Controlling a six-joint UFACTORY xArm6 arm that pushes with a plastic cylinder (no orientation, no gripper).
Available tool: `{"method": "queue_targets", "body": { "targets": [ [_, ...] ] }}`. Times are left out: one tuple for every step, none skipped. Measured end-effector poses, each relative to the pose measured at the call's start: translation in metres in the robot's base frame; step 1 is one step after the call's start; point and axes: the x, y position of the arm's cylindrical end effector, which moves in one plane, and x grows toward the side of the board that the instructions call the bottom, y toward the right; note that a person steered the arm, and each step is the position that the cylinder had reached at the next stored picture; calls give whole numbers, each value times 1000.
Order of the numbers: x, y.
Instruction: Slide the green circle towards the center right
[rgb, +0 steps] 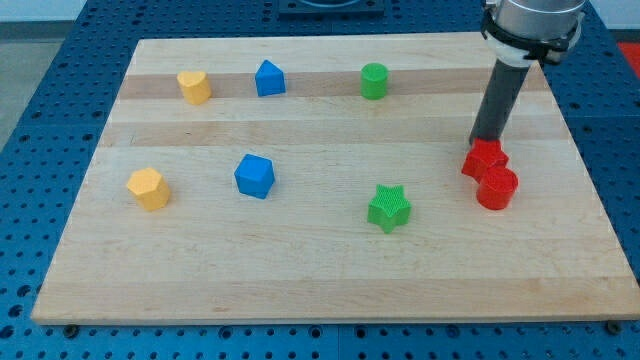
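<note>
So far the job looks barely begun, judging by how things lie. The green circle (374, 81) sits near the view's top, a little right of the middle, well apart from the board's centre right where it is meant to go. The arm carries no pincer at all, only a dark rod that holds nothing; its tip (485, 141) rests at the view's right, just above and apparently touching the red star-like block (484, 159), which itself presses against a red round block (497, 188). The tip is well apart from the green circle, to its right and lower. To finish, the rod would probably need to get round to the circle's left side and push it rightward and downward.
</note>
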Motion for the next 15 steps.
{"method": "queue_targets", "body": {
  "targets": [
    [-20,0],
    [-78,-1],
    [-142,-13],
    [-188,-38],
    [-185,-93],
    [-166,-144],
    [-136,-168],
    [-114,-160],
    [-124,-117],
    [-126,-75],
    [-125,-58],
    [-106,-58],
    [-79,-57],
    [-50,-37],
    [-50,-37]
  ]
}}
